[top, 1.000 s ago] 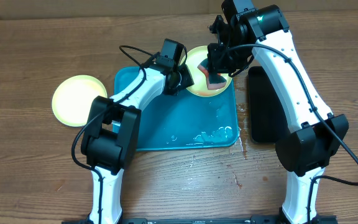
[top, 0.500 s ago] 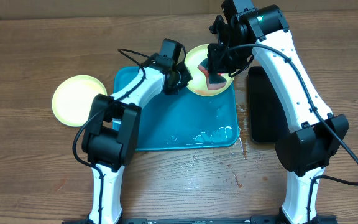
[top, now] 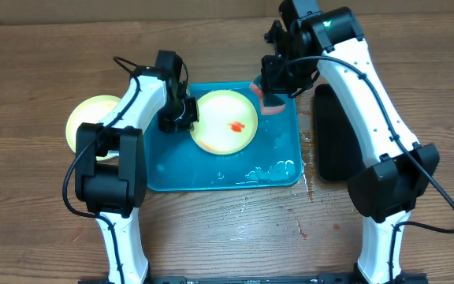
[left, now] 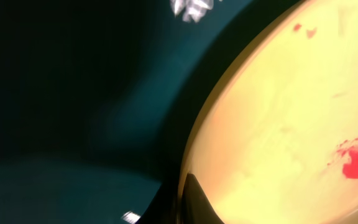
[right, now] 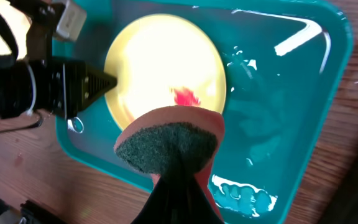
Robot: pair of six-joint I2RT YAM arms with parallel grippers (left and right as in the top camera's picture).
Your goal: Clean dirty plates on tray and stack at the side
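Observation:
A cream plate [top: 225, 122] with a red sauce smear lies on the turquoise tray [top: 211, 175], near its middle. My left gripper [top: 186, 120] is shut on the plate's left rim; the wrist view shows the rim [left: 194, 155] between the fingers and the smear [left: 356, 163]. My right gripper [top: 273, 96] is shut on a pink sponge with a green scrub face [right: 169, 140] and holds it above the tray's far right corner, clear of the plate [right: 163, 65]. A clean cream plate [top: 85, 120] lies on the table left of the tray.
A narrow black tray [top: 333, 134] lies right of the turquoise tray. Soapy water pools in the tray's near right corner [top: 273, 170], and drops lie on the wooden table near it [top: 302, 229].
My left gripper has pulled the plate from the tray's far right corner toward its middle and laid it flat. The sponge is off the plate. The right arm has hardly moved.

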